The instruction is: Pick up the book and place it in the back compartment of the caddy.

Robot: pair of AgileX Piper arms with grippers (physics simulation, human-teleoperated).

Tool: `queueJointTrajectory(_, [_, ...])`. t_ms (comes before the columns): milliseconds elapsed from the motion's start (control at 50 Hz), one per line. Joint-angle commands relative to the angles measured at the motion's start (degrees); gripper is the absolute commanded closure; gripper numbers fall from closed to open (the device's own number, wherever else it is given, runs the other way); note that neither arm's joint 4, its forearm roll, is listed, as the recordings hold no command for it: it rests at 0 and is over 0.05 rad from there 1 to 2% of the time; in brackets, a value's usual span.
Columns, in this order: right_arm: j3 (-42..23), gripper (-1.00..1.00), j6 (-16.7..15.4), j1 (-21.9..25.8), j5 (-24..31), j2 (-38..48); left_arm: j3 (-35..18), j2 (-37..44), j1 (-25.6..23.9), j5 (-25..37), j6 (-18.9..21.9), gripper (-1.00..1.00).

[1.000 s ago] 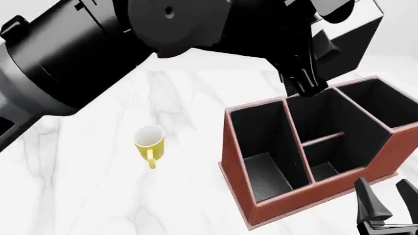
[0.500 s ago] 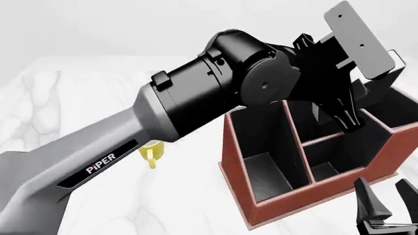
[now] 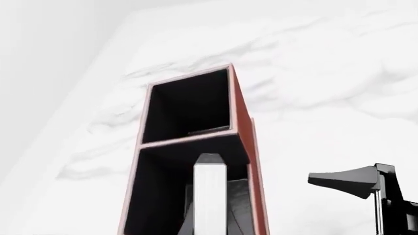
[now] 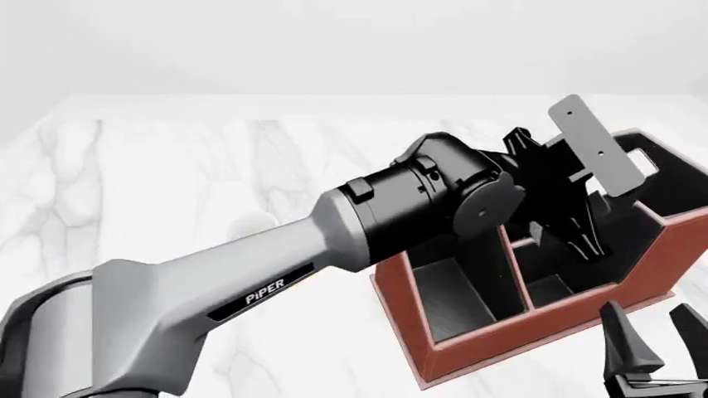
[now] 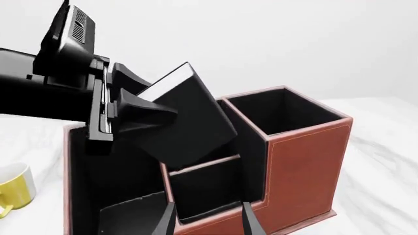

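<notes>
The book (image 5: 189, 125), black with a white page edge, hangs tilted over the middle of the red-brown caddy (image 5: 307, 156). Its lower corner dips behind the low inner divider. My left gripper (image 5: 156, 95) is shut on it, one finger across the cover. In the left wrist view the book's white edge (image 3: 210, 196) points down into a black compartment of the caddy (image 3: 245, 127). In the front view the left gripper (image 4: 564, 228) is over the caddy (image 4: 520, 340) and its wrist hides the book. My right gripper (image 4: 655, 332) stands open and empty in front of the caddy.
A yellow mug (image 5: 13, 188) stands on the marble table to the caddy's left. The left arm's long body stretches across the table from the near left. A black finger of the right gripper (image 3: 346, 180) shows beside the caddy in the left wrist view.
The left arm has swung forward and down, lowering the held book from high above to the caddy's rim. The right gripper has not moved.
</notes>
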Motion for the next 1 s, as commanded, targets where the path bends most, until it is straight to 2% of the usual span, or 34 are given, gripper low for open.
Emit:
queueJointTrajectory(20, [0.01, -1.0, 0.09, -0.06, 0.09, -0.05, 0.44, 2.85, -0.17, -3.07, -0.38, 1.0])
queueJointTrajectory(280, [-0.04, -1.0, 0.14, -0.08, -0.46, 0.54, 2.98, 5.46, -0.31, -6.73, -1.12, 1.0])
queueJointTrajectory(620, [0.0, -1.0, 0.29, -0.12, 1.05, -1.0, 2.92, 8.89, 0.21, -8.18, -1.32, 1.0])
queueJointTrajectory(1000, [-0.05, -1.0, 0.42, -0.13, -0.32, 0.43, 1.7, 12.3, 1.43, -9.55, -0.97, 1.0])
